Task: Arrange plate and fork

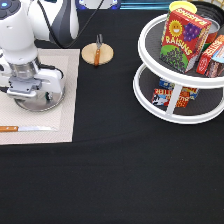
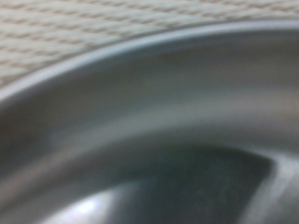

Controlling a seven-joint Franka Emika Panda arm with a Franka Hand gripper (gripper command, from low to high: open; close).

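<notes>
The shiny silver plate [image 1: 52, 101] lies on a beige placemat [image 1: 66, 75] at the exterior view's left. My gripper [image 1: 31, 96] is right down on the plate and covers most of it. The wrist view shows the plate's raised rim [image 2: 116, 55] and inner surface from very close, with the woven mat [image 2: 71, 30] beside it. The fork [image 1: 98, 49], with its brown handle and silver tines, lies across the round wooden disc [image 1: 89, 54] to the right of the mat, apart from the gripper.
A knife with an orange-brown handle [image 1: 24, 128] lies on the mat's lower part. A white two-tier turntable rack [image 1: 150, 97] with a raisins box [image 1: 182, 37] and other packets stands at the exterior view's right. The table is covered in black cloth [image 1: 115, 175].
</notes>
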